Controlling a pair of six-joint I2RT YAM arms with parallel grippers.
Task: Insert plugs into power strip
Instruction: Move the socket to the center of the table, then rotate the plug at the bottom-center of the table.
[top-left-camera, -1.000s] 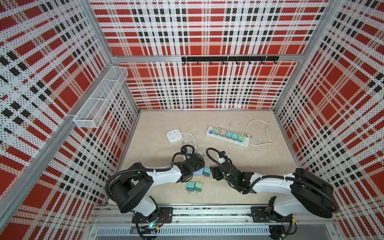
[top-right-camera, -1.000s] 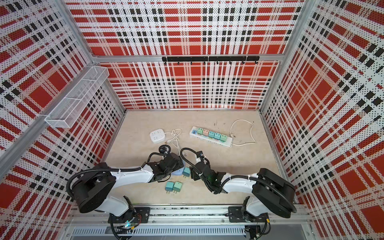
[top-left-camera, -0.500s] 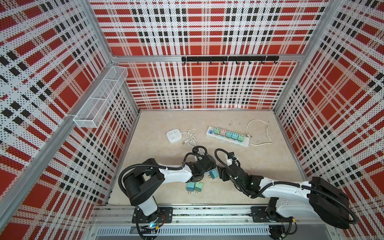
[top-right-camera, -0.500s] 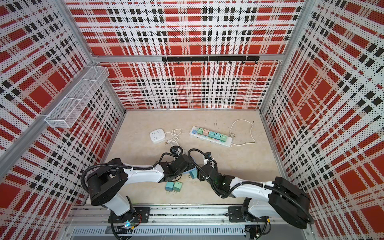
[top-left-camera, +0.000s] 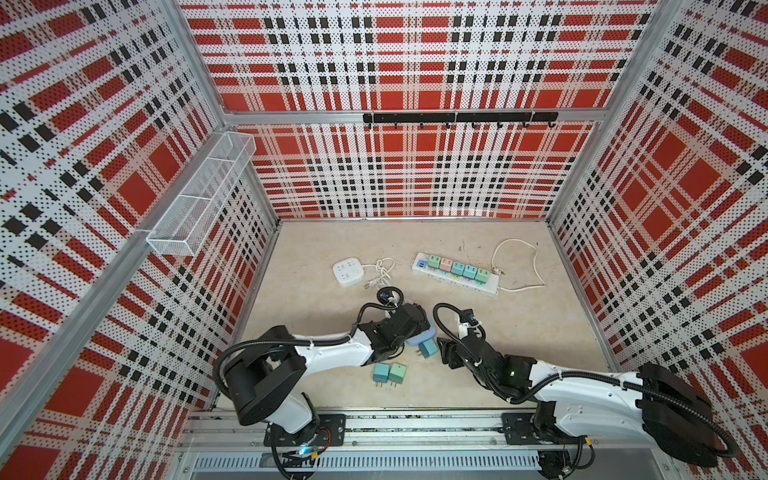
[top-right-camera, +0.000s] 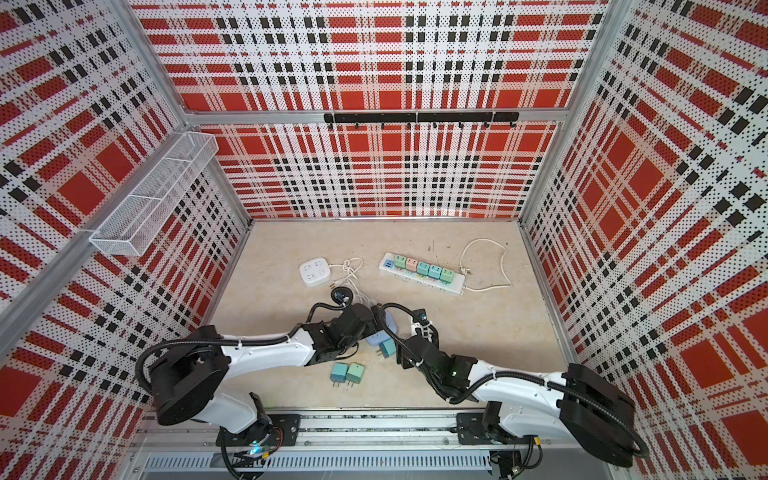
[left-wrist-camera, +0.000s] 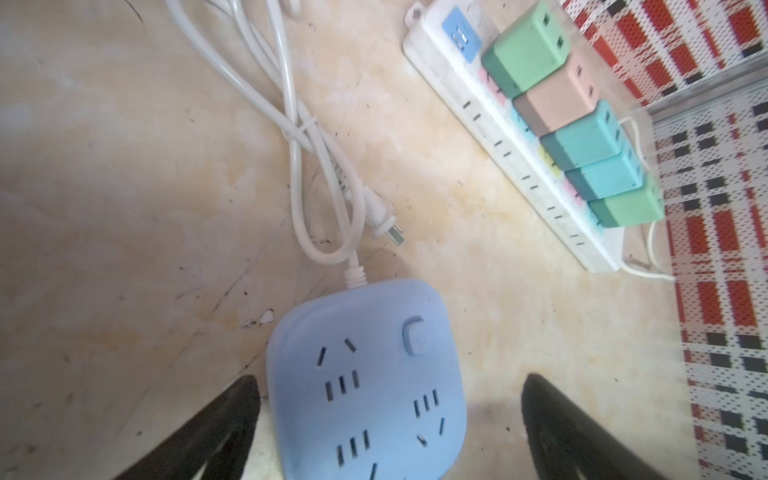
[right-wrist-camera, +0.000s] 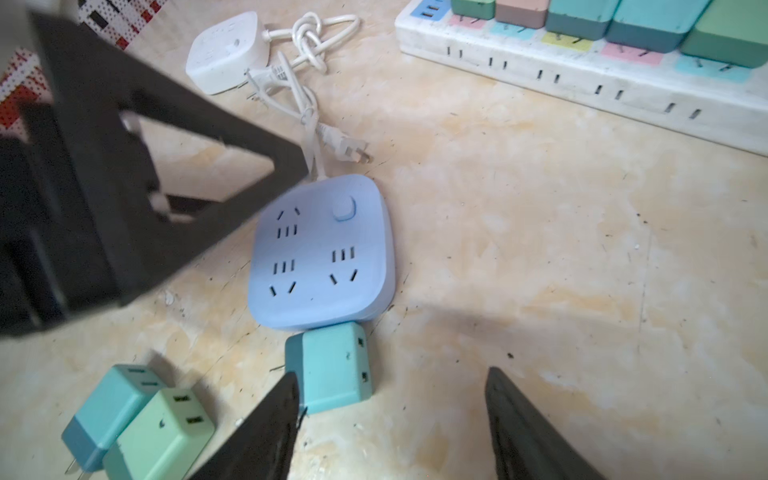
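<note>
The plug (right-wrist-camera: 328, 370) is teal (walls (top-left-camera: 395, 62) red plaid).

Five plugs (top-left-camera: 457, 269) sit in the long strip (top-left-camera: 454, 281) behind; one plug (right-wrist-camera: 332, 368) touches the near socket block (right-wrist-camera: 320, 253), two more (top-left-camera: 397, 372) lie before it.

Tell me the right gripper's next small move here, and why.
Probably nudge the right gripper sideways and forward until the teal plug sits centred between its fingers. Its jaws stand open and empty. The plug lies loose beside the blue power strip, level with one fingertip rather than mid-gap.
</note>
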